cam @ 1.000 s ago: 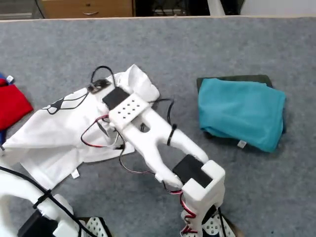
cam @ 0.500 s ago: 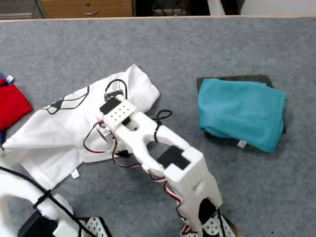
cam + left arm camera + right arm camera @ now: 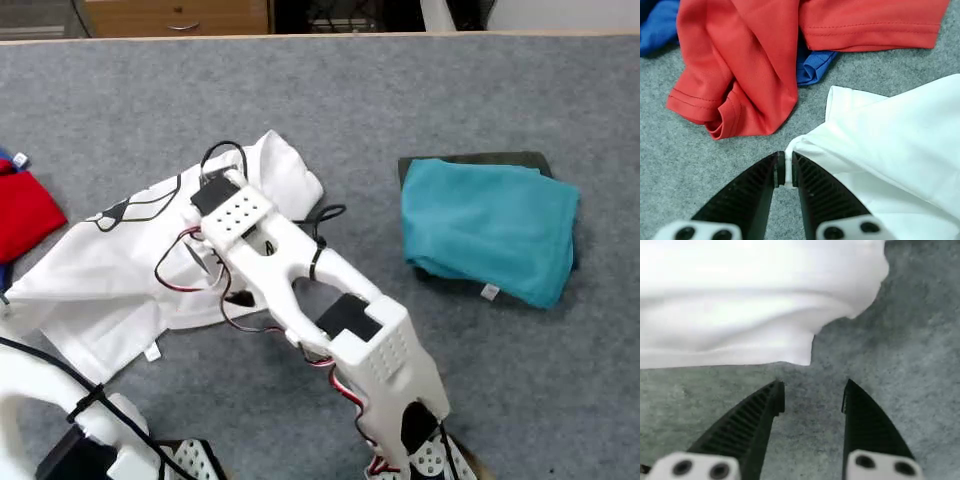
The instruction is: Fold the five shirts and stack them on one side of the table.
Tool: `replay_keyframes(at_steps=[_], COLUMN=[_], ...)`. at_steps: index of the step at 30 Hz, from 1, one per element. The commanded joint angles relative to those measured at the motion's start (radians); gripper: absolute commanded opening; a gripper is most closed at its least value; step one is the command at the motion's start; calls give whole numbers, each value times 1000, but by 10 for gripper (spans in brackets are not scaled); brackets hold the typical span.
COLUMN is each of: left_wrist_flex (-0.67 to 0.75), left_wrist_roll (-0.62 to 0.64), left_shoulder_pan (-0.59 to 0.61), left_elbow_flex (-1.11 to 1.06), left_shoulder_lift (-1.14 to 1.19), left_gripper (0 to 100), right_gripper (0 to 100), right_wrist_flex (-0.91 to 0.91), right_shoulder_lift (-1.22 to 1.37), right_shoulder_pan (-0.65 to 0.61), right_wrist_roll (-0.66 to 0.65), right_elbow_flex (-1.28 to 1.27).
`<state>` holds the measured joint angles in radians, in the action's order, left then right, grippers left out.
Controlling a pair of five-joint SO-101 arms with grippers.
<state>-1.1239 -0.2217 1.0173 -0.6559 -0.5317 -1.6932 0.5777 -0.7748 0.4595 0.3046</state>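
White shirt (image 3: pixel 100 270) runs 8 to 2 o'clock in my high view; left gripper (image 3: pixel 786 157) pinches its corner, right gripper (image 3: pixel 812 385) gapes just short of its hem.

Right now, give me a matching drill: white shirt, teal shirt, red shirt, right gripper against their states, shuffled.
1. white shirt
2. teal shirt
3. red shirt
4. right gripper

a. folded, on top of a dark garment
b. open, over the table beside the white shirt's edge
c. crumpled, lying over a blue shirt
d. spread out, edge pinched by the left gripper

Pairs: 1-d, 2-a, 3-c, 4-b
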Motion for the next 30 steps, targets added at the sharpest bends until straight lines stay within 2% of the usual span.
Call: replay_keyframes(at_steps=[1,9,16,19,23,25,30], left_wrist_flex=[12,12,12,11,9,9,12], left_wrist_roll=[-5,-5,-5,-5,-5,-5,-5], left_shoulder_pan=[-4,-1,-1,1,2,2,1], left_elbow_flex=[4,4,4,4,4,4,5], left_shoulder_lift=[-31,-31,-31,-31,-31,-31,-31], left_gripper=[29,29,29,29,29,29,29], right_gripper=[204,204,204,178,55,54,47], right_wrist_flex=[51,238,324,331,327,315,247], right_shoulder_lift=[-2,-1,-1,-1,-5,-8,-25], right_shoulder_pan=[-28,-37,-35,-35,-35,-40,-17], right_wrist_roll=[-6,-11,-12,-12,-44,-87,-94], right_elbow_flex=[22,-160,-262,-272,-266,-271,-232])
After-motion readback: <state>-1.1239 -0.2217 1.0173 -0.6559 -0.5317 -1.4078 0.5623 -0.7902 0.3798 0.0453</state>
